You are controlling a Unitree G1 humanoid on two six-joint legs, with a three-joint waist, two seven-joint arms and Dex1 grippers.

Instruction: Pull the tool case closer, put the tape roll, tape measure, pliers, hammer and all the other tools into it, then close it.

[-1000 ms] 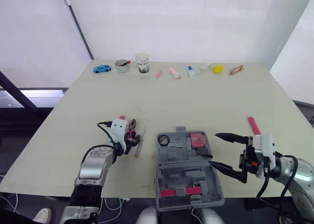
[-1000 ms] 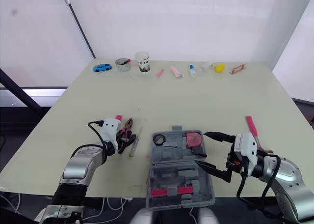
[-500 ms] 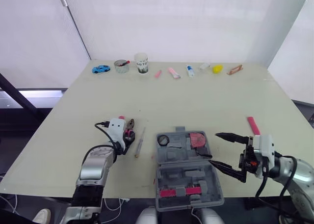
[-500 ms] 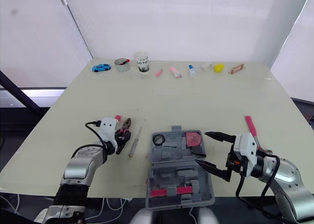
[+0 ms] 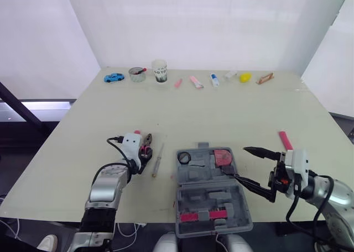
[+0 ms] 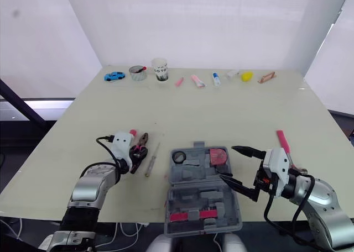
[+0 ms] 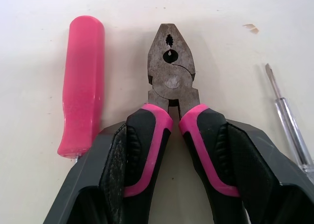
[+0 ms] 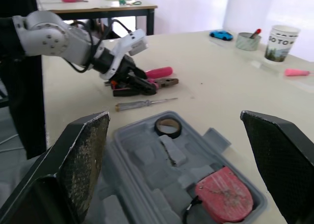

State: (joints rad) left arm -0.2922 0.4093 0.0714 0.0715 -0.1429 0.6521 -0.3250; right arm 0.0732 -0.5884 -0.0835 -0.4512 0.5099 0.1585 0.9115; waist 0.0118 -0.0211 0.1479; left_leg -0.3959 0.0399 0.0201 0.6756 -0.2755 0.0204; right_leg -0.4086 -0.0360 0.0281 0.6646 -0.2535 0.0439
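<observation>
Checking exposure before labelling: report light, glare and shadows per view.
Head views: soft, even light; the white wall behind the table is very bright, the tool case casts hardly any shadow. Left wrist view: sheen along the pink handle; the pliers, in the left tool, throw a faint shadow. Right wrist view: bright backdrop behind the paper cup; the open right tool has dark fingers.

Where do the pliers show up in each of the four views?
Left eye view: pliers left of the tool case.
Right eye view: same spot, left of the case.
Left wrist view: handles gripped by the left end effector.
Right wrist view: beyond the case, in that end effector.
Shared landmark: the clear-handled screwdriver beside them.
</observation>
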